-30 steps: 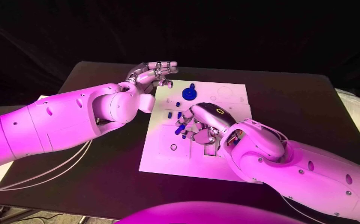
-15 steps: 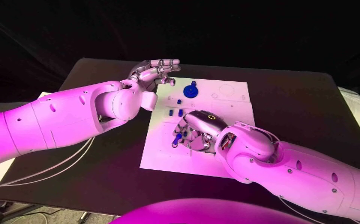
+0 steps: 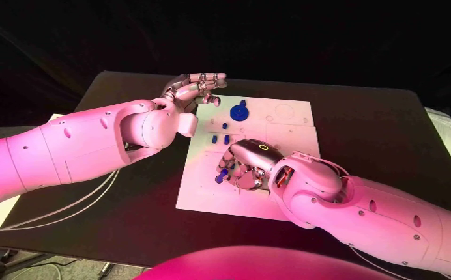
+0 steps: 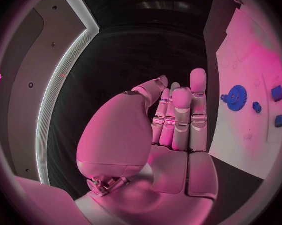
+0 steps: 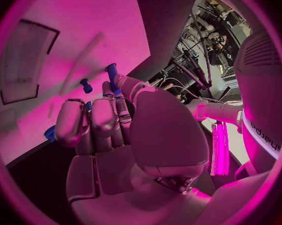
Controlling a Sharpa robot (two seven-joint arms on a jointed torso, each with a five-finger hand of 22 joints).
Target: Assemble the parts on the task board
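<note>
The white task board lies mid-table. My right hand is low over the board's near left part and pinches a small blue peg at its fingertips; in the right wrist view the peg sticks out between thumb and finger above the board. Another blue peg stands just beyond it. A blue gear sits near the far edge, with three small blue parts between it and my right hand. My left hand hovers at the board's far left corner, fingers straight, holding nothing.
The black table surrounds the board. In the left wrist view my left hand is beside the board's edge, with the gear and small blue parts on the board. A rectangular recess lies beside my right hand.
My right hand has slid toward the board's near left edge, carrying the blue peg with it. My left hand has barely moved.
</note>
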